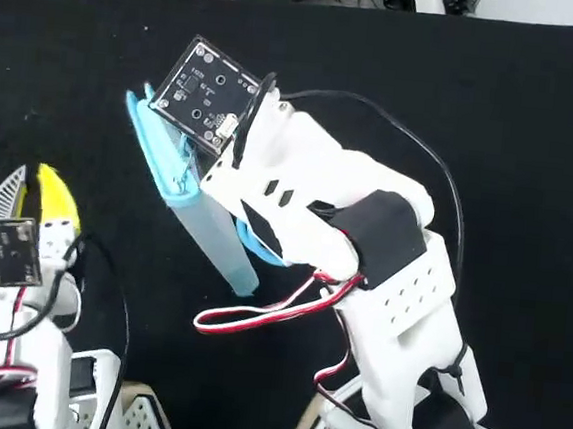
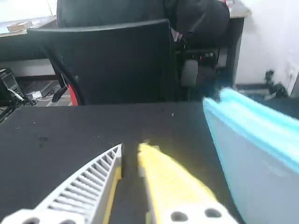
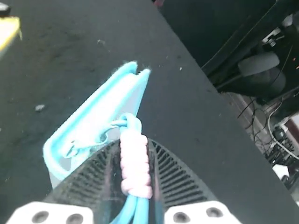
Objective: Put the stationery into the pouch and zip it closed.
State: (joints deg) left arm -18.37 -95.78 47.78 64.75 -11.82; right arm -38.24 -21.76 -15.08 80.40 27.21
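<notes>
Over table [image 1: 533, 146], right gripper [image 3: 134, 145] clenched on pouch [image 3: 105, 114] pull cord [image 3: 135, 165]; left gripper [image 2: 131, 150] slightly open.

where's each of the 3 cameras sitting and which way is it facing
High view: fixed above the table, looking down; shows the right arm over the pouch and the left gripper at lower left.
Left wrist view: on the left wrist, looking low across the table toward a chair; the left gripper in front, pouch close by.
Right wrist view: on the right wrist, looking down along the right gripper, shut on the pouch's pink pull cord.
Shared: all three show the pouch.
</notes>
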